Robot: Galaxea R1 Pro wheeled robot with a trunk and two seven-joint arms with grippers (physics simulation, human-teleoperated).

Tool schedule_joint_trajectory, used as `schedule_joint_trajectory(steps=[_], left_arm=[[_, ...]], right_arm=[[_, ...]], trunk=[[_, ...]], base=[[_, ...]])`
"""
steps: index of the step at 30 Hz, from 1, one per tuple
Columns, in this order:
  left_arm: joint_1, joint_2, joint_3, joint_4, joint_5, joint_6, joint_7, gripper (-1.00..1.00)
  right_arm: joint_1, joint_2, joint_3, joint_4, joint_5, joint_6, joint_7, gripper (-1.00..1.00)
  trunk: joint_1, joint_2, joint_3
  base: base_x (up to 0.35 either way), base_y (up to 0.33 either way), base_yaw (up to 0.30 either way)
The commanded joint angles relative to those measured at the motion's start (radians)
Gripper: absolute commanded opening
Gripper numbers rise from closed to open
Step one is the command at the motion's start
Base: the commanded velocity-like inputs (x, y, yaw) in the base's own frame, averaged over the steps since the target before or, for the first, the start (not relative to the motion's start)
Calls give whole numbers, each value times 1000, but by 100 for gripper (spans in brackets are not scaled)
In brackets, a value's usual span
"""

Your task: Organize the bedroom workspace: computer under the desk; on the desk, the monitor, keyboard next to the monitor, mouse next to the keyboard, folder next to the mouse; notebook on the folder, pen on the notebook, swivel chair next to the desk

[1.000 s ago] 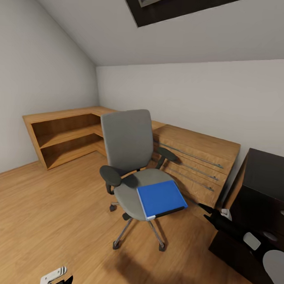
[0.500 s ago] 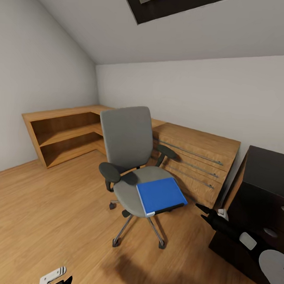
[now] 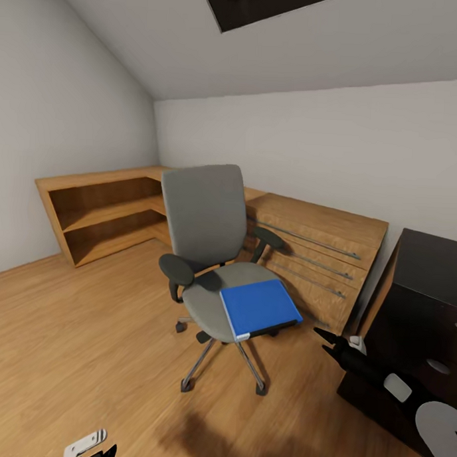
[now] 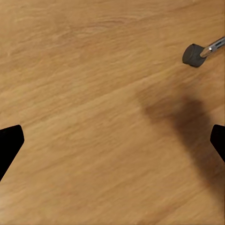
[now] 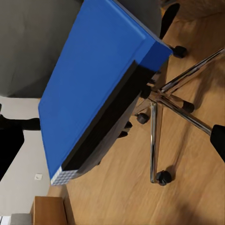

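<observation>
The grey swivel chair [image 3: 203, 221] stands on the wooden floor in the middle of the room, away from the desk [image 3: 422, 277], whose black drawer unit shows at the right edge. The bright blue folder [image 3: 258, 307] lies flat on the front of the seat. My right gripper [image 3: 328, 344] hangs open just right of the folder's near corner, a short gap away. In the right wrist view the folder [image 5: 93, 79] looms close between the open gripper's [image 5: 112, 140] dark fingertips [image 5: 9, 145]. My left gripper [image 4: 112, 145] is open over bare floor, low at my left [image 3: 89, 448].
Light wooden low cabinets run along the walls: open shelves [image 3: 103, 210] at the left and a drawer front [image 3: 317, 249] behind the chair. The chair's metal star base [image 5: 161, 105] spreads with castors; one castor [image 4: 192, 55] lies near my left gripper. Open floor lies left of the chair.
The whole head view has shifted a little, so the chair and cabinets sit slightly higher in the picture. Both grippers keep their places and stay open. The folder lies as before.
</observation>
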Motion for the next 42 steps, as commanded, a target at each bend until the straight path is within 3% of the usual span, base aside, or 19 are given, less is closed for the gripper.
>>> schedule_joint_trajectory(steps=[1,10,19,25,42], left_arm=[[0,0,1,-2,10,6,1,100],[0,0,1,-2,10,6,-1,100],[0,0,1,-2,10,-5,-2,100],[0,0,0,3,10,-39,-3,100],[0,0,-2,21,9,-56,-4,100]], right_arm=[[-1,0,-8,0,4,9,6,100],[1,-1,-9,4,89,-30,117,100],[4,-7,-8,39,108,-75,228,100],[5,-18,-8,41,109,-77,263,100],[6,-57,-8,43,108,-111,367,100]], trunk=[[4,-8,-4],[38,-71,-32],[73,-134,-61],[96,-176,-79],[96,-176,-79]], base=[[0,0,0],[0,0,0],[0,0,0],[0,0,0],[0,0,0]])
